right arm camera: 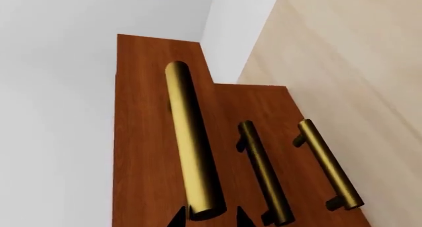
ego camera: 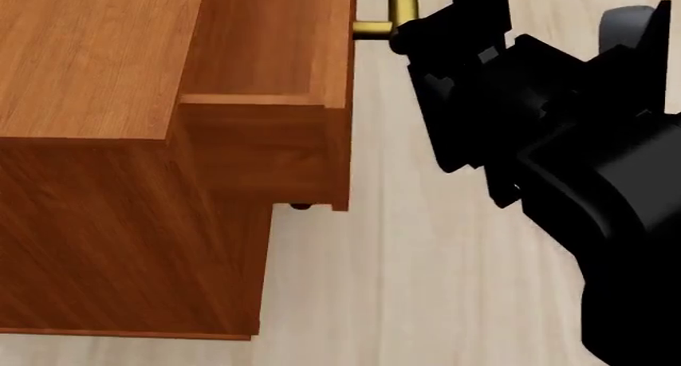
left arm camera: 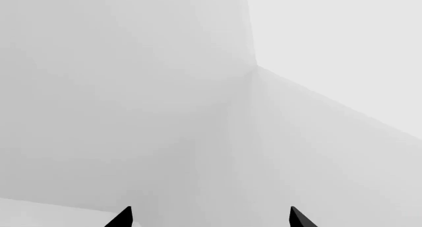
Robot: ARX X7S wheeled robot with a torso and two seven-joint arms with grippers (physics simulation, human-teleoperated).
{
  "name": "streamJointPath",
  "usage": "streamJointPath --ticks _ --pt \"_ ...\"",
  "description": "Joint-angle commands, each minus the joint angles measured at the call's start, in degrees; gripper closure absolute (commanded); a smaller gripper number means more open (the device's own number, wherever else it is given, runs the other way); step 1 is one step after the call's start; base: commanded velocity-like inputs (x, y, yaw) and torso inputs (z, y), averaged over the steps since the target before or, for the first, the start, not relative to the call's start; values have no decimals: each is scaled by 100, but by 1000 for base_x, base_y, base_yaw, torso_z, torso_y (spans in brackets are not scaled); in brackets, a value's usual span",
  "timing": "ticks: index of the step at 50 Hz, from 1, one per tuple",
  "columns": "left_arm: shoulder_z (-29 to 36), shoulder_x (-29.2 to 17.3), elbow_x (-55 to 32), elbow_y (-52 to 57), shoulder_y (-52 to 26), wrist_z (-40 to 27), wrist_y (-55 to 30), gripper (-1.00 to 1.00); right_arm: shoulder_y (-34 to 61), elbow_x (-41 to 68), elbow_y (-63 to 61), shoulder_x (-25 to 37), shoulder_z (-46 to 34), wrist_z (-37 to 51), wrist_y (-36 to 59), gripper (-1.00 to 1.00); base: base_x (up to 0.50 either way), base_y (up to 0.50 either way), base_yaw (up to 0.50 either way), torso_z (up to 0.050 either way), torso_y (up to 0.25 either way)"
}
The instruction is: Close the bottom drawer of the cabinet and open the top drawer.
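Right end effector (ego camera: pixel 410 35) around top drawer (ego camera: pixel 271 43) handle (right arm camera: pixel 191 148)

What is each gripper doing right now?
Left gripper: open, holding nothing, facing blank white walls.
Right gripper: around the top drawer's brass bar handle; grip cannot be told.

Pale beige plank floor (ego camera: pixel 426 286) with faint wood grain runs under even, soft light. Plain white walls (left arm camera: pixel 132 88) meet in a bare corner, and show white behind in the right wrist view.
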Motion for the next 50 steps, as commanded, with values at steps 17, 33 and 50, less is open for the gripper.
streamJointPath --ticks 17,33,50 --pt "37 -24 89 -2 25 -79 9 -100 129 305 -423 199 323 -341 -215 -100 0 0 0 2 6" --pt "55 -40 69 -21 28 -71 48 -100 -214 241 -543 404 453 -293 -292 -100 0 0 0 0 0" --pt "76 -68 87 -19 37 -94 58 -100 -86 54 -1195 908 622 218 -375 -100 0 0 0 0 0"
